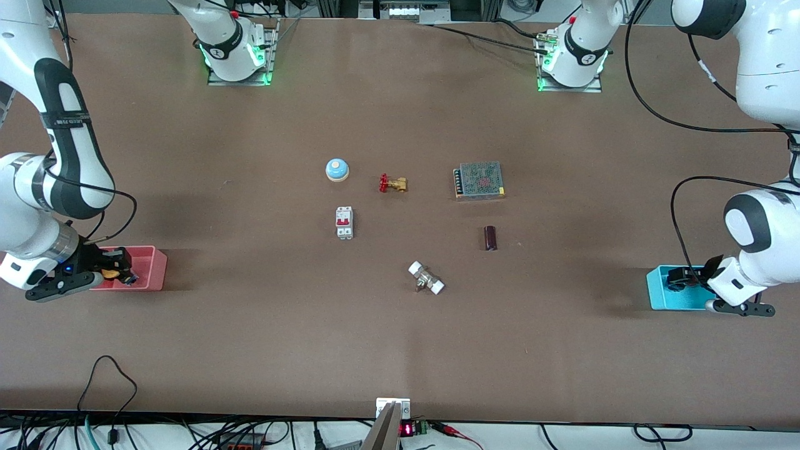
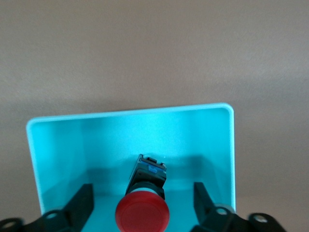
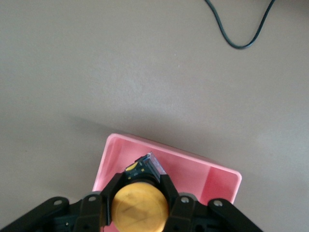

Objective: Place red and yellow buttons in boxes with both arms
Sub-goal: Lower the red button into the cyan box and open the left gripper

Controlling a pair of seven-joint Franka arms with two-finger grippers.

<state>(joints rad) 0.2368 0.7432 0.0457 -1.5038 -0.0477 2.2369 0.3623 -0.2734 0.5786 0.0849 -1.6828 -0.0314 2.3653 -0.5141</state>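
My left gripper (image 1: 682, 279) is down in the cyan-blue box (image 1: 661, 295) at the left arm's end of the table. In the left wrist view the red button (image 2: 143, 213) rests in the cyan-blue box (image 2: 130, 130), cap up. The left gripper (image 2: 143, 208) is open, and its fingers (image 2: 81, 205) stand clear of the button on both sides. My right gripper (image 1: 116, 270) is over the pink-red box (image 1: 149, 270) at the right arm's end. In the right wrist view the right gripper (image 3: 140, 193) is shut on the yellow button (image 3: 140, 207) above the pink-red box (image 3: 195, 170).
In the middle of the table lie a blue dome bell (image 1: 337, 169), a brass valve (image 1: 392, 183), a white circuit breaker (image 1: 344, 222), a mesh power supply (image 1: 479, 180), a dark cylinder (image 1: 490, 238) and a white-ended fitting (image 1: 426, 278). A black cable (image 3: 236, 38) hangs near the pink box.
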